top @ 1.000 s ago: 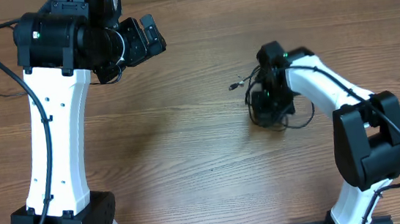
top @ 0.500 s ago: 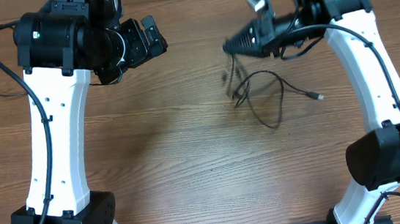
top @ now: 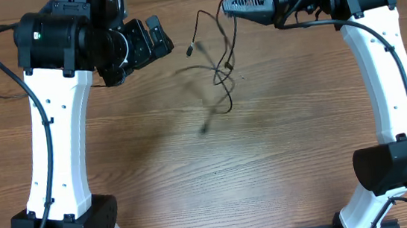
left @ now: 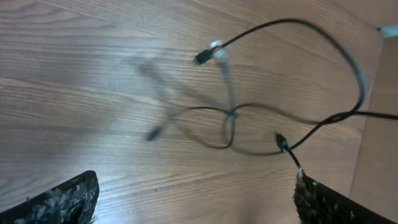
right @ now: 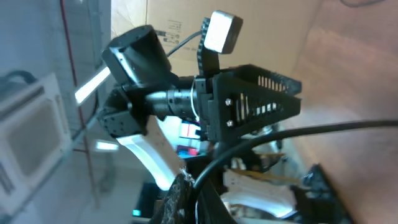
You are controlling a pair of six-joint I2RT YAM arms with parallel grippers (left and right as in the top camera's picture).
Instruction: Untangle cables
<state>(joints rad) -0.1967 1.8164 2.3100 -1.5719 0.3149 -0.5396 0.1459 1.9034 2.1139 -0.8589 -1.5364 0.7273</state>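
Since half a second ago the right tool [top: 232,6] had swung up toward the far edge, still clamping the cables [left: 231,114] dangling over the surface [top: 194,175], left tool [top: 157,34] spread wide.

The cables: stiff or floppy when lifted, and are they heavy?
Probably floppy: the cables hang in loose loops from the right gripper. Likely light, being thin strands. Their motion blur suggests they swing easily.
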